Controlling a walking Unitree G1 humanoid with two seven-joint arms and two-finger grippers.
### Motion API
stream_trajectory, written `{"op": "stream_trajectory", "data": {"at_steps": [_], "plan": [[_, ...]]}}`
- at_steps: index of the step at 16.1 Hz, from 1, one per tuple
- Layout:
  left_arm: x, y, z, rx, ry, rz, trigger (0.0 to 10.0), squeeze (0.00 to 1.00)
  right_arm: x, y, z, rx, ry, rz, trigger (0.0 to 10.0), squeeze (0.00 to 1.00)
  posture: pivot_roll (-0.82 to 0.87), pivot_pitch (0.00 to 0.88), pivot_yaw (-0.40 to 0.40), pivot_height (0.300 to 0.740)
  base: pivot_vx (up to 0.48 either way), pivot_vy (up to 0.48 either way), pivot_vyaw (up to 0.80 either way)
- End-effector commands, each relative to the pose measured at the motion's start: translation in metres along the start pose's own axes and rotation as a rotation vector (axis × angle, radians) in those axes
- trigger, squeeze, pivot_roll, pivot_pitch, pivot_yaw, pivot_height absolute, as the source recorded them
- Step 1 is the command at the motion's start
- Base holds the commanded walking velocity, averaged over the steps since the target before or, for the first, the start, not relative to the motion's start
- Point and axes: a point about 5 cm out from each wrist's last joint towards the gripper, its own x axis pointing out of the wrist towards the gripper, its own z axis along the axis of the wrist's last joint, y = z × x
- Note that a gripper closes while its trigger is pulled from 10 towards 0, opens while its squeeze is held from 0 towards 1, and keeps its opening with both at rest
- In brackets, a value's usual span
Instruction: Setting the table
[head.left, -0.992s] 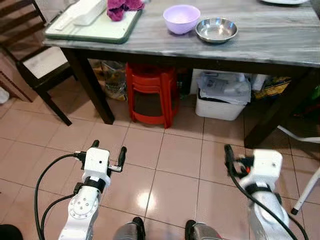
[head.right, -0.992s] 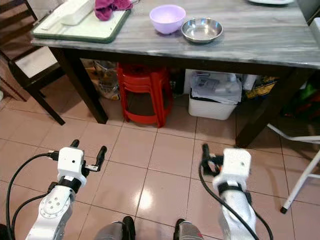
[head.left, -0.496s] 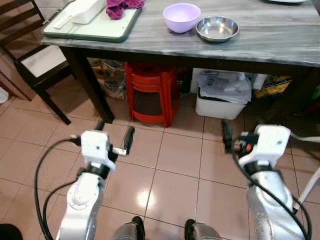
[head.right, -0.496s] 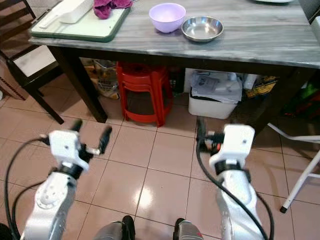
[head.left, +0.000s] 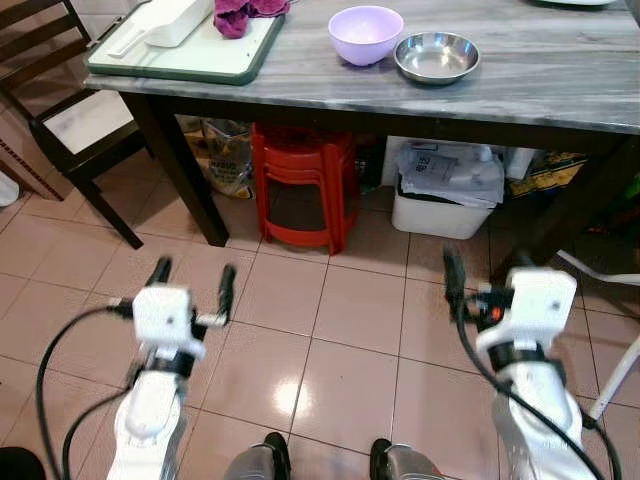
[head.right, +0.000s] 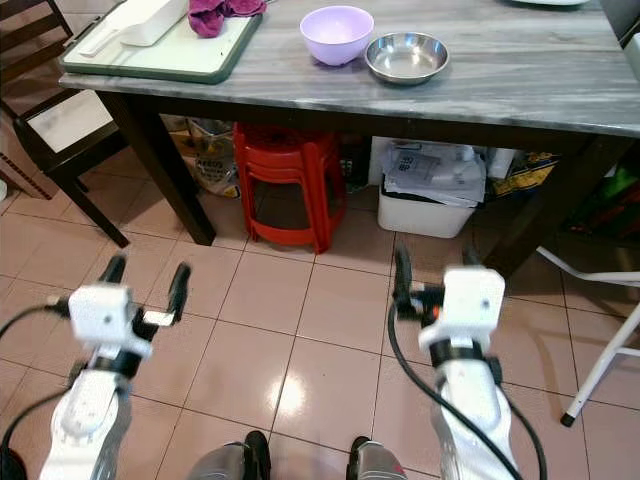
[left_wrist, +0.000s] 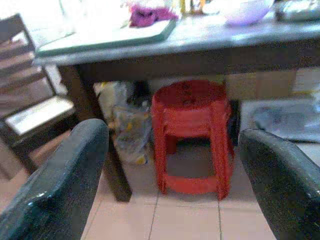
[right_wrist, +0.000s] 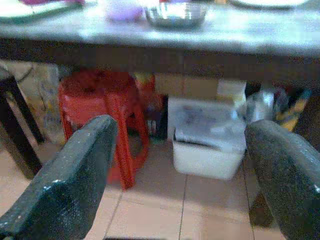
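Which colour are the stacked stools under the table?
Red stools, clearest in the left eye view.

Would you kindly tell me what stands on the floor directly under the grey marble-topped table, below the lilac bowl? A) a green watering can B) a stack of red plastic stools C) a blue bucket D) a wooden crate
B: a stack of red plastic stools stands on the tiles beneath the grey marble-topped table, under the lilac bowl.
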Motion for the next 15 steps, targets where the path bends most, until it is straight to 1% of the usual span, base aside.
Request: {"op": "stream_trajectory", "data": {"at_steps": [1,2,5,8,9,11,15], "plan": [[-0.005,0.004,-0.006,0.001,0.033,0.011,10.0,0.0,-0.003,0.0,-0.002,0.008,0.0,0.001,10.0,0.0,-0.1,0.203,0.065,0.74,0.0,0.0,0.0],[-0.005,0.002,-0.007,-0.011,0.049,0.001,10.0,0.0,-0.004,0.002,-0.002,0.0,-0.002,0.008,10.0,0.0,-0.1,0.203,0.065,0.74,0.0,0.0,0.0],[0.0,-0.002,-0.007,-0.006,0.032,-0.002,10.0,0.0,-0.003,0.002,-0.003,0.011,-0.011,0.009,10.0,0.0,-0.09,0.199,0.064,0.74,0.0,0.0,0.0],[0.004,-0.006,-0.007,-0.019,0.034,-0.026,10.0,0.0,0.0,0.003,-0.007,0.024,0.003,0.019,10.0,0.0,-0.09,0.2,0.063,0.74,0.0,0.0,0.0],[0.004,-0.006,-0.007,-0.021,0.033,-0.031,10.0,0.0,0.0,0.004,-0.007,0.026,0.002,0.022,10.0,0.0,-0.09,0.198,0.063,0.74,0.0,0.0,-0.61],[0.004,-0.007,-0.007,-0.025,0.035,-0.037,10.0,0.0,0.002,0.004,-0.007,0.031,-0.001,0.024,10.0,0.0,-0.09,0.198,0.063,0.74,0.0,-0.292,-0.65],[0.007,-0.009,-0.007,-0.028,0.038,-0.05,10.0,0.0,0.004,0.007,-0.007,0.037,-0.006,0.04,10.0,0.0,-0.09,0.2,0.068,0.74,0.0,-0.382,0.0]]}}
